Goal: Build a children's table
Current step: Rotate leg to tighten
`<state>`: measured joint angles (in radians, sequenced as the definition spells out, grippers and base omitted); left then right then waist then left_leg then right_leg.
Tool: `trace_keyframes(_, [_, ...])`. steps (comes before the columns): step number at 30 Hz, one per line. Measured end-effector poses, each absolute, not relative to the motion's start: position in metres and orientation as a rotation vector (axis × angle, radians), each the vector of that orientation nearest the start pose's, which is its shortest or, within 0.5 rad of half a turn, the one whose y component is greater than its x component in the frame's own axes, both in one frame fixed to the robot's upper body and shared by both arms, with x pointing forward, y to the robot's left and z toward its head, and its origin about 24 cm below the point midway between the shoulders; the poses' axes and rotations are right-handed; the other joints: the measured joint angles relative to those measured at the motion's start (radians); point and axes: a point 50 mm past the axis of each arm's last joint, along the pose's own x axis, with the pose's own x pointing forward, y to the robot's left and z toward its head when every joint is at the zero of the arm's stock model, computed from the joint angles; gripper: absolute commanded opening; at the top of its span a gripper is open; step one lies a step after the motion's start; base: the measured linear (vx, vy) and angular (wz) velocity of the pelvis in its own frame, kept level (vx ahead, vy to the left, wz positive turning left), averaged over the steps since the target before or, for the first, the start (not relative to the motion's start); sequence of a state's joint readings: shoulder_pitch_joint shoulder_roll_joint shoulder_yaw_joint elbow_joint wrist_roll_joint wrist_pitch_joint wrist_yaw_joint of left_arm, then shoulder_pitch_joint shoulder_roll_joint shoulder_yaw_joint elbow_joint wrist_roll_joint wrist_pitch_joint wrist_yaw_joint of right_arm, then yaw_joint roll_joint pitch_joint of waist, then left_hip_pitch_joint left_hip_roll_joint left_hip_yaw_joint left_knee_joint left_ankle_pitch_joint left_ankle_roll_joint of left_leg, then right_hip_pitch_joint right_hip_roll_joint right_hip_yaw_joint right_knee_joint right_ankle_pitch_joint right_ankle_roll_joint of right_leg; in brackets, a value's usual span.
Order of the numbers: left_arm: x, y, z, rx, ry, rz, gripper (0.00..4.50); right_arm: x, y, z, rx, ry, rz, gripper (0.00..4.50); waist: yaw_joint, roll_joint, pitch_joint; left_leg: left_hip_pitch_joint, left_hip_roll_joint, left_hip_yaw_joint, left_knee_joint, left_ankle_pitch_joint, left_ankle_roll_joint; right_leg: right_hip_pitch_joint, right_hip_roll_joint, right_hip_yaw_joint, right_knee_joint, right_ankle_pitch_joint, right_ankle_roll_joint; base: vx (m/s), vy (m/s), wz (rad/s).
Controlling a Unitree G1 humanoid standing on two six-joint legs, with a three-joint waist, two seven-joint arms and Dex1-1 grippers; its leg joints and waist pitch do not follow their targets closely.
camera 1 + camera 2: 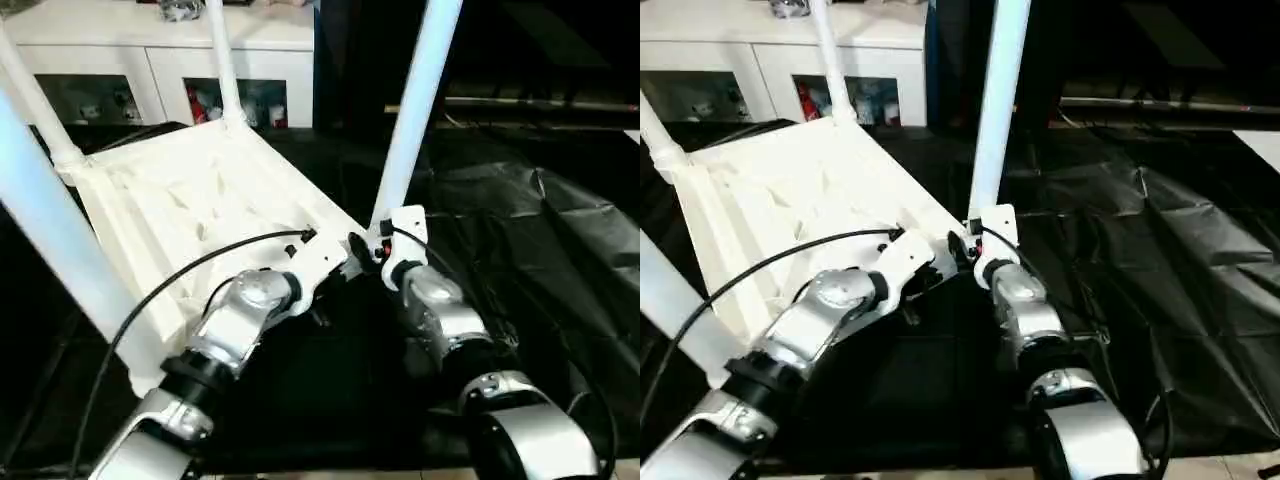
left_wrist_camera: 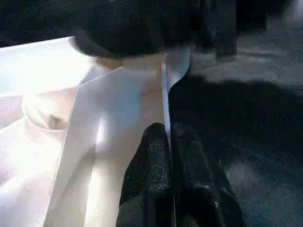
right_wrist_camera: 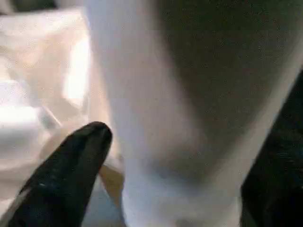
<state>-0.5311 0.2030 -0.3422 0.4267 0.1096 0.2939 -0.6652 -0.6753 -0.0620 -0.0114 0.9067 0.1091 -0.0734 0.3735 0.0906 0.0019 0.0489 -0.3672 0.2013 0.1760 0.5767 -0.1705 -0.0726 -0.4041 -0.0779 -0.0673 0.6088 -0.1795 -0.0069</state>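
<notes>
The white tabletop [image 1: 200,200] lies upside down and tilted, ribbed underside showing. All four white legs stand up from its corner sockets: one close at the left [image 1: 50,230], two at the back [image 1: 35,100] [image 1: 225,60], and one at the near right corner [image 1: 415,110]. My left gripper [image 2: 168,130] is shut on the tabletop's thin rim next to that near right corner. My right gripper [image 1: 385,242] sits at the base of the near right leg [image 3: 156,94]; one black finger [image 3: 71,170] presses against its side, and the other finger is hidden behind the leg.
A white cabinet with glass doors [image 1: 150,50] stands behind the table. Crumpled black sheeting [image 1: 540,230] covers the floor to the right and in front. A black cable [image 1: 180,280] arcs over my left forearm.
</notes>
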Motion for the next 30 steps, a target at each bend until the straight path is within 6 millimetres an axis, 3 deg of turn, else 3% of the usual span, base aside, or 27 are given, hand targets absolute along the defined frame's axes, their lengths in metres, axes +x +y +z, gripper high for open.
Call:
trace_keyframes(2, [0.317, 0.088, 0.044, 0.456, 0.36, -0.955, 0.0, 0.357, -0.112, 0.05, 0.014, 0.149, 0.538, 4.41, 0.002, 0.0, 0.0, 0.0, 0.0, 0.0, -0.003, 0.0, 0.0, 0.0, 0.0, 0.0, 0.0, 0.0, 0.0, 0.0, 0.0, 0.0])
trace_keyframes(4, [0.312, 0.099, 0.045, 0.462, 0.352, -1.031, 0.0, 0.344, -0.121, 0.055, -0.087, 0.14, 0.749, 4.41, 0.009, 0.0, 0.0, 0.001, 0.0, 0.0, -0.006, 0.0, 0.0, 0.0, 0.001, 0.0, 0.0, -0.002, 0.002, 0.0, 0.0, 0.0])
trace_keyframes(8, [0.302, 0.122, 0.047, 0.452, 0.364, -1.146, 0.0, 0.318, -0.146, 0.042, -0.201, 0.263, 0.977, 4.41, 0.016, 0.0, 0.0, 0.0, 0.0, 0.001, -0.007, 0.0, 0.0, 0.0, 0.001, 0.001, 0.0, -0.003, 0.004, 0.0, 0.0, 0.0])
trace_keyframes(12, [0.296, 0.137, 0.048, 0.423, 0.394, -1.219, 0.0, 0.308, -0.145, 0.048, -0.208, 0.272, 1.114, 4.41, 0.01, -0.001, 0.0, -0.001, 0.0, 0.003, -0.006, 0.0, 0.0, -0.001, 0.001, 0.002, 0.0, -0.003, 0.004, 0.0, 0.0, 0.0])
trace_keyframes(16, [0.294, 0.141, 0.05, 0.421, 0.407, -1.253, 0.0, 0.304, -0.14, 0.056, -0.223, 0.259, 1.186, 4.41, 0.014, -0.002, 0.001, -0.001, 0.0, 0.004, -0.005, 0.0, 0.0, -0.001, 0.0, 0.003, -0.001, -0.003, 0.004, 0.0, 0.0, 0.0])
trace_keyframes(20, [0.293, 0.145, 0.051, 0.418, 0.415, -1.282, 0.0, 0.299, -0.141, 0.051, -0.221, 0.291, 1.202, 4.41, 0.016, -0.002, 0.001, -0.001, 0.0, 0.005, -0.005, 0.0, 0.0, -0.001, 0.0, 0.003, -0.001, -0.003, 0.001, 0.0, 0.0, 0.0])
trace_keyframes(30, [0.292, 0.146, 0.051, 0.418, 0.417, -1.287, 0.0, 0.299, -0.138, 0.05, -0.196, 0.296, 1.187, 3.49, 0.018, -0.002, 0.001, -0.001, 0.001, 0.006, -0.005, 0.0, 0.0, -0.001, 0.0, 0.003, -0.001, -0.004, 0.001, 0.0, 0.0, 0.0])
